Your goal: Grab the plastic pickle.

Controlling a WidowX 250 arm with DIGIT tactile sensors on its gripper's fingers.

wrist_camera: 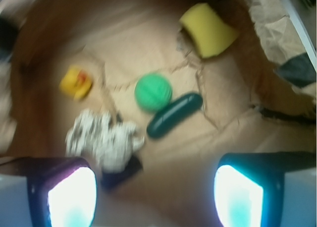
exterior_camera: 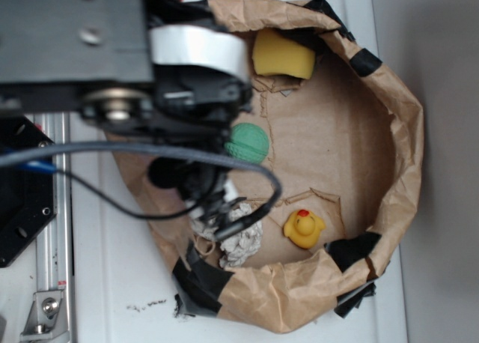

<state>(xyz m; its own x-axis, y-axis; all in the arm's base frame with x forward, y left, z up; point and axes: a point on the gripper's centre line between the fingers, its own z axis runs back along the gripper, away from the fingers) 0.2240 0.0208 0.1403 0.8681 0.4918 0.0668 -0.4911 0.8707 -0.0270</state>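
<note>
The plastic pickle (wrist_camera: 174, 115), dark green and capsule-shaped, lies on brown paper in the wrist view, touching the lighter green dimpled ball (wrist_camera: 153, 92) at its upper left. My gripper (wrist_camera: 155, 195) is open at the bottom of that view, nothing between its glowing fingers (wrist_camera: 72, 197), and sits well short of the pickle. In the exterior view the arm covers the pickle; only the ball (exterior_camera: 247, 142) shows beside it. The gripper itself shows at the end of the arm there.
A yellow sponge (wrist_camera: 208, 29) lies at the far side, a yellow rubber duck (wrist_camera: 76, 82) to the left, and a crumpled white paper wad (wrist_camera: 104, 140) just ahead of the left finger. Raised brown paper walls (exterior_camera: 400, 133) ring the area.
</note>
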